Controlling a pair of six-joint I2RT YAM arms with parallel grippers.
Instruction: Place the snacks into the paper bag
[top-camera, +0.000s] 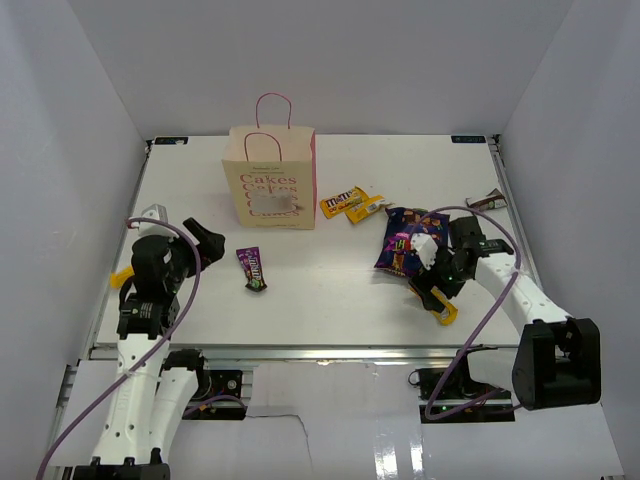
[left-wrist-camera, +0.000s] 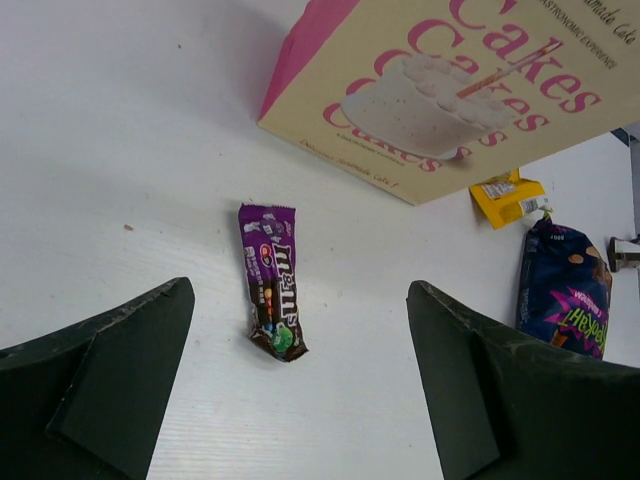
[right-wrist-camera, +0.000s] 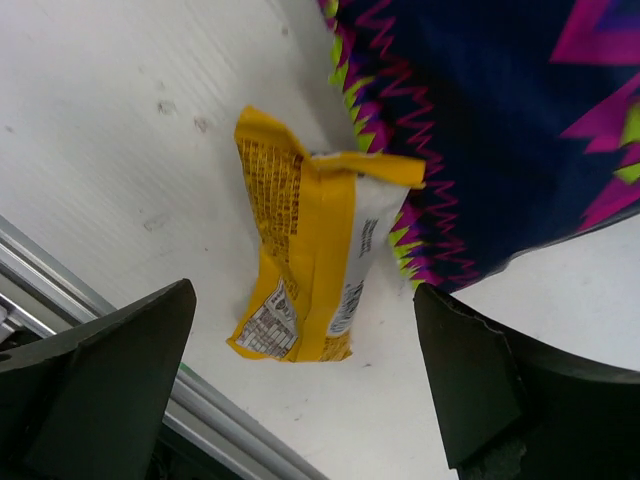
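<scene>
Film wrappers all round, so we judge every piece light, limp and slippery, apt to slide on the table (top-camera: 330, 290) rather than rise; the yellow-orange candy packet (right-wrist-camera: 310, 260) lies between the spread, empty fingers of the right gripper (right-wrist-camera: 300, 400) and is best pinched across its narrow width near the middle, where the back seam should lend some stiffness; it sits close to the metal rail (right-wrist-camera: 50, 270) at the table's near edge, and its far end meets the purple chip bag (right-wrist-camera: 500, 120) (over or under, we cannot tell), so a lift may drag that bag along; the chip bag looks puffy, glossy and crushable, better taken by a sealed end than by its belly; the left gripper (left-wrist-camera: 300, 400) is wide open too and holds nothing, pointed at the dark purple candy packet (left-wrist-camera: 272, 280), which lies flat and alone on bare table near the front of the paper bag (top-camera: 270, 180); that bag stands upright toward the far side, its thin loop handles arching over the mouth and likely to snag a descending packet; more yellow packets (top-camera: 347, 205) lie just beside its right side, and a small brownish packet (top-camera: 487, 201) sits well apart by the right edge
</scene>
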